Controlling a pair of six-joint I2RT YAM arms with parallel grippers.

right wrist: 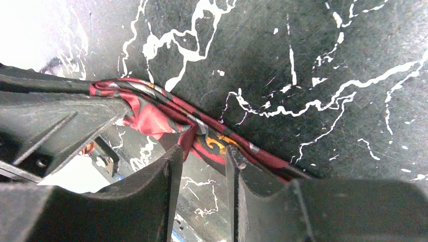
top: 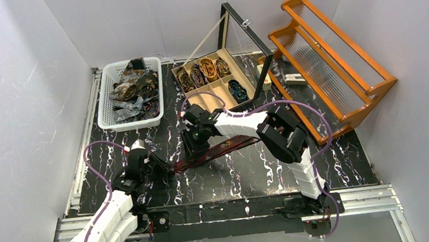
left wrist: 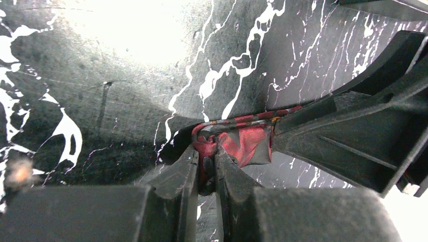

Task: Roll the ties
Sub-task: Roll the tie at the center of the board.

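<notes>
Two tools: left tool [left wrist: 207, 164] clamped on the folded end of the red tie [left wrist: 247, 143]; right tool [right wrist: 202, 151] parted, straddling the strip farther along.
Tie position: flat across the counter [top: 253, 176], between both tools.
Rolling advice: probably hold the end firm, keep the strip straight, wind evenly.
Materials: thin, glossy, slippery-looking cloth, dark stripes, gold motif; counter hard, black, white-veined.

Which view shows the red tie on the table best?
Top external: the red patterned tie shows most of its length, a flat strip between both arms. Left wrist shows only a bunched end pinched in the jaws of the left gripper. Right wrist shows a short stretch at the right gripper.
</notes>
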